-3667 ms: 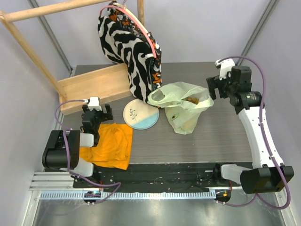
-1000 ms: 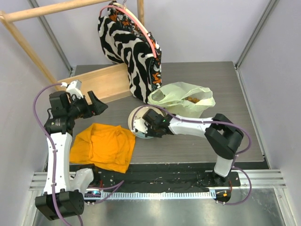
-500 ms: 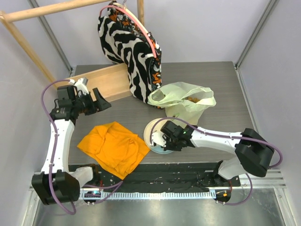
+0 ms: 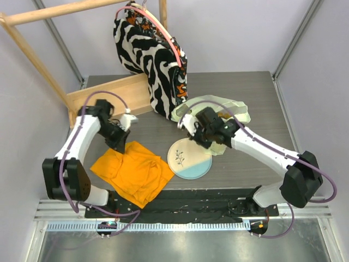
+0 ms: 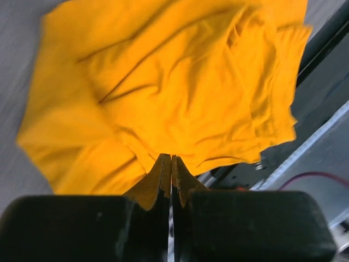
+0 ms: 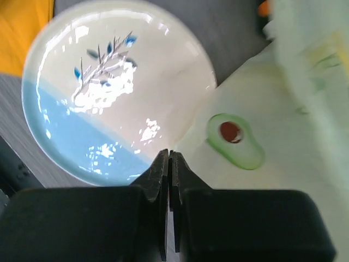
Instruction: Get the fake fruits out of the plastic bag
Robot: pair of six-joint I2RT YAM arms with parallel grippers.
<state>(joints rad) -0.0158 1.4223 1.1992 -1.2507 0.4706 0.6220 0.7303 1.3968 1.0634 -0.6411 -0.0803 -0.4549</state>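
Beside plastic bag, pinched right claw

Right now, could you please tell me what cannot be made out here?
- Fake fruits: top view, hidden by the plastic bag and right arm.
- Right pincer: right wrist view, shut, but any pinched film is hidden by its tips.
- Orange cloth: left wrist view, motion-blurred.
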